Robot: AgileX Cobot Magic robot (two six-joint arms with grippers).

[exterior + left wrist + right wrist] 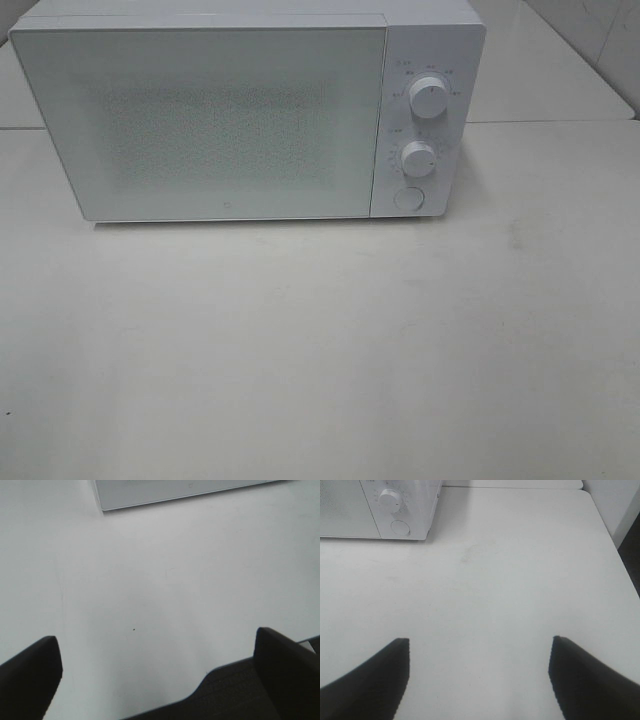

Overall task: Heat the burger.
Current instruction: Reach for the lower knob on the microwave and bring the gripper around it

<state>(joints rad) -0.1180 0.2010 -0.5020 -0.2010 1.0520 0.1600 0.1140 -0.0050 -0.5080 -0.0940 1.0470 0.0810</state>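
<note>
White bench [320,360] fills all views, mostly bare, with a white microwave [200,110] at the back and its door [220,120] shut. Left claw [155,640] is spread wide with nothing between the fingers, low over the bench. Microwave corner is ahead of it, well apart. Right claw [479,641] is also spread and empty. Control panel is ahead of it, well apart, off toward the left arm's side: upper knob [429,97], lower knob [418,158], round button [408,198].

Burger shows in no view. It's not on the bench near either claw, and the door's mesh panel doesn't show the inside, so can't tell if it's in there.

Step, as a guess: if the burger is inside, loading is done and only the heating step is left. Next move would be the right claw reaching forward to the lower knob, closing round it and turning. If it isn't inside, the door needs opening first and the burger found.
</note>
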